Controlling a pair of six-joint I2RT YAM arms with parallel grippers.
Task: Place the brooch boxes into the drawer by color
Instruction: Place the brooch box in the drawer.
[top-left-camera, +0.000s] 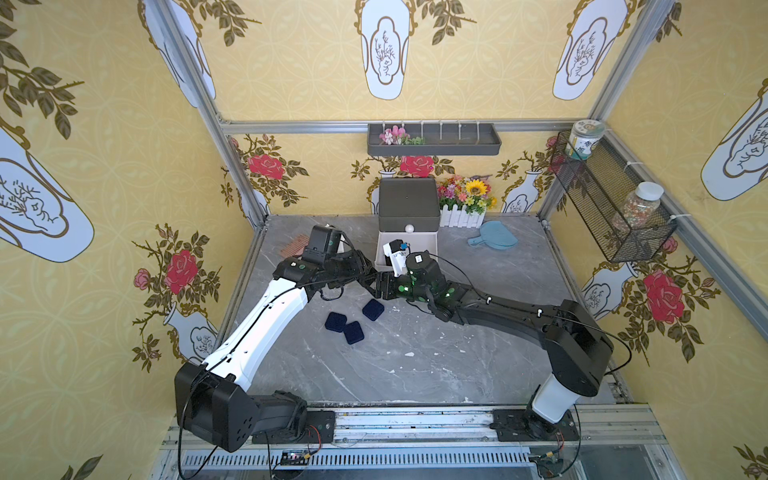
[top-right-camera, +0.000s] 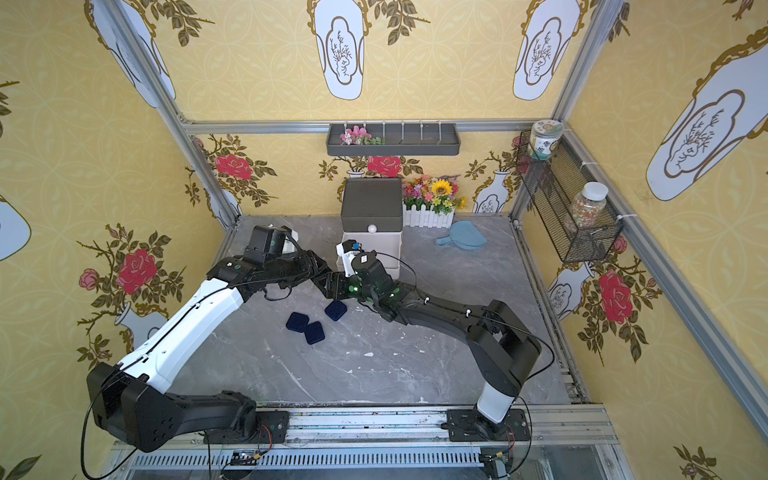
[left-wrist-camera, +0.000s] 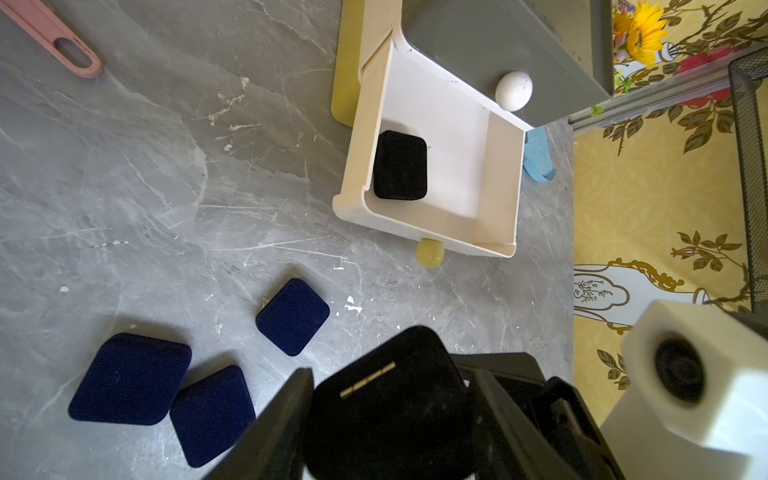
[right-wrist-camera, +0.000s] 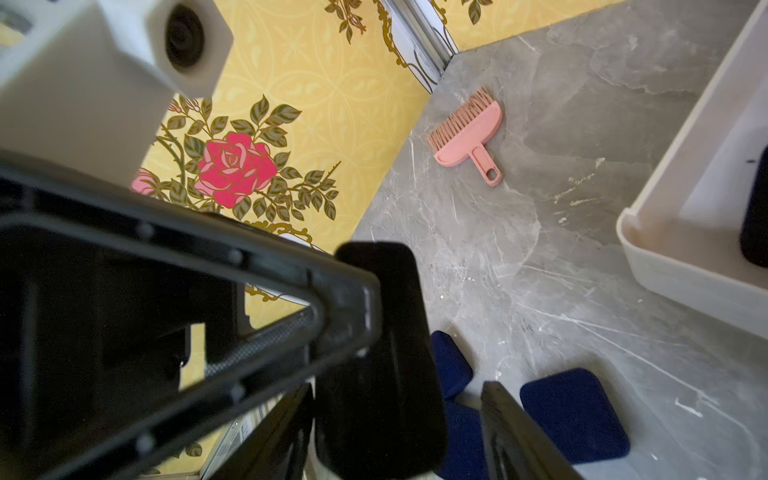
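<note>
Left wrist view: left gripper (left-wrist-camera: 386, 374) holds the black box (left-wrist-camera: 386, 419); right gripper (right-wrist-camera: 399, 388) is not tight around it, so letting go now may drop it

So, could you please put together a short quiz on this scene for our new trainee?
1. True or false: the white drawer stands pulled out, with one black box lying inside it.
2. How many navy boxes lie on the table? A) two B) three C) four
3. Fill in: the held box, clamped between the jaws of the left gripper, is ____ in colour.

Key: 1 true; 2 B; 3 black.
</note>
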